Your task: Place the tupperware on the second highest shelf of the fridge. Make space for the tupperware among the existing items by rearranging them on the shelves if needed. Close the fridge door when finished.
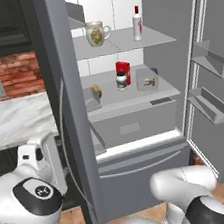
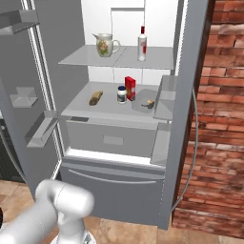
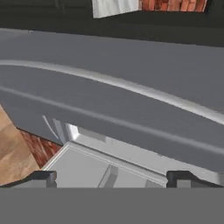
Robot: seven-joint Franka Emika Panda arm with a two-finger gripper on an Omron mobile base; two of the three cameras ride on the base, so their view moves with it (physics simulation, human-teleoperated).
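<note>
The tupperware sits at the right of the fridge's lower shelf, far from the gripper, whose jaws gape wide and empty.

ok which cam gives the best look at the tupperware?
The right base view: the tupperware sits unblocked on the lower shelf, right of the red box, orange food visible inside. The left base view shows the tupperware too. The hand view looks at the fridge's outer panels, not the shelves.
</note>
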